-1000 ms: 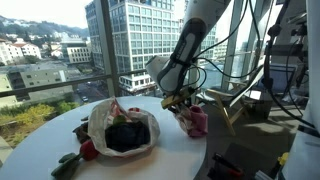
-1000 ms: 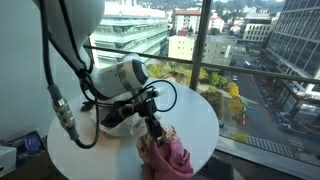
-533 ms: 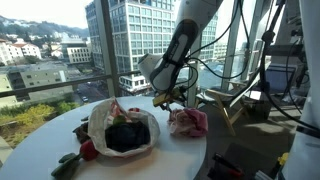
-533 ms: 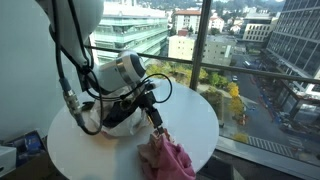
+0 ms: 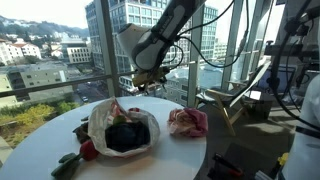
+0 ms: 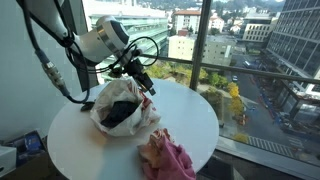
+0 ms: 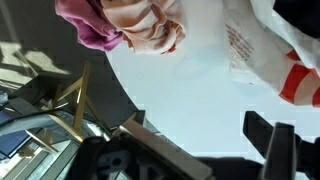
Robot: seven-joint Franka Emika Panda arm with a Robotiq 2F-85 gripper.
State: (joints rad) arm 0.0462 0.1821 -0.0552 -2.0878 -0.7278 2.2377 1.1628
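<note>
The white plastic bag (image 7: pixel 262 45) has red print on it (too blurry to read). It is thin and crinkly, with something dark inside in both exterior views. The pink cloth (image 5: pixel 188 122) is soft and bunched up, a lump maybe a bit longer sideways. It lies near the edge of the round white table (image 5: pixel 175 152), just beside the bag. The gripper (image 5: pixel 152 84) hangs above them, jaws wide apart, holding nothing.

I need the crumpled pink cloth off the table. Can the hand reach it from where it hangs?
Probably yes. The hand hovers open above the round white table, and the crumpled pink cloth lies uncovered, apart from the white plastic bag, with nothing between them.
</note>
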